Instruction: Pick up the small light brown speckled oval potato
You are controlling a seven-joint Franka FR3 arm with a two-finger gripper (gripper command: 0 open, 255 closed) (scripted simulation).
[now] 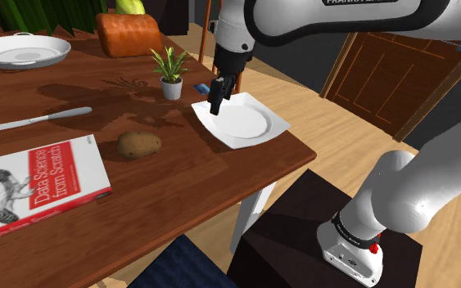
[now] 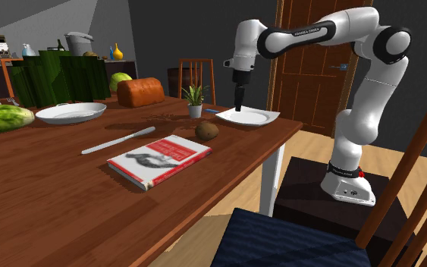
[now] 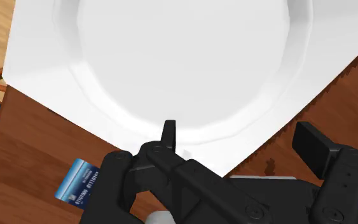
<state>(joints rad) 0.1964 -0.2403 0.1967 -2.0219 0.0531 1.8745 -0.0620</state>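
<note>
I've got the gripper hovering over a corner of the white plate, fingers apart, holding nothing. The potato sits well off that plate, to its left in the shoulder view.

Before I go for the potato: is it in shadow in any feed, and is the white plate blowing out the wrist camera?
Shoulder view: the potato is evenly lit; the plant's shadow falls on the table short of it. Second exterior view: it looks darker, outline clear. Wrist view: the plate is very bright, with only faint shading at its rim.
</note>
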